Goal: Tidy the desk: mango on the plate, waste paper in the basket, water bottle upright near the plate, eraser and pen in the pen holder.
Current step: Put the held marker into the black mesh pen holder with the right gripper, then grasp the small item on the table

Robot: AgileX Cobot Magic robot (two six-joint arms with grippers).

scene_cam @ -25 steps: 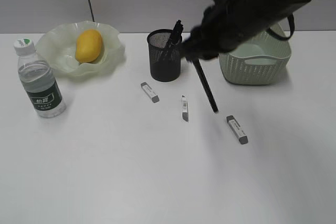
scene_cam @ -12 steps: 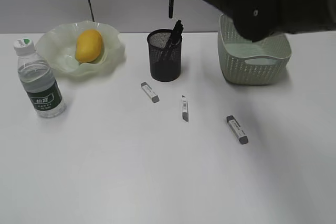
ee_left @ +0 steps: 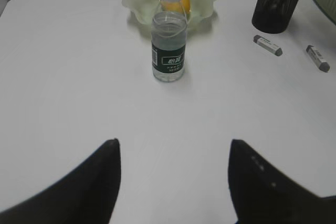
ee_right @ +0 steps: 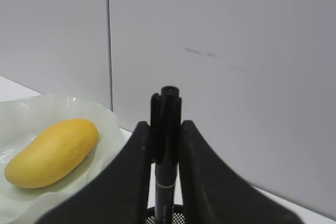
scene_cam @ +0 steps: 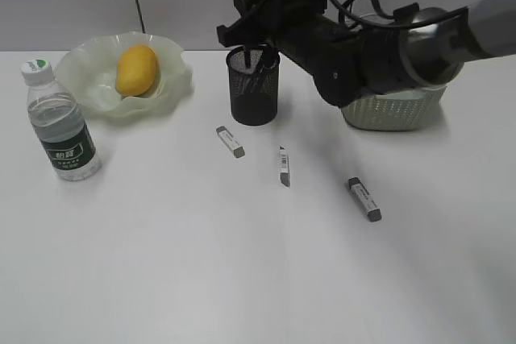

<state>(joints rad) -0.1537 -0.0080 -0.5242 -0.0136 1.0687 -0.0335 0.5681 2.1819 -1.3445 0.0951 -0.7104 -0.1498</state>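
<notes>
Smooth yellow-orange mango [scene_cam: 135, 69] lying in the translucent pale green ruffled plate [scene_cam: 171, 60]. Black round metal-mesh pen holder [scene_cam: 253, 86] near the middle, dark pen shafts inside. Above it, right gripper [ee_right: 166, 145] pinching an upright black pen [ee_right: 165, 124], lower end at the cup's rim. Pale green perforated plastic basket [scene_cam: 393, 107] at right, largely hidden behind the arm; contents impossible to tell. Small clear water bottle with dark green label [scene_cam: 59, 121] upright just beside the plate. Three small grey-and-white erasers [scene_cam: 230, 141] [scene_cam: 283, 166] [scene_cam: 364, 198] lying apart on the plain white desk [scene_cam: 201, 271]. Left gripper [ee_left: 173, 174] spread wide, holding nothing, over bare tabletop at the near edge. Wide open room across the front.
</notes>
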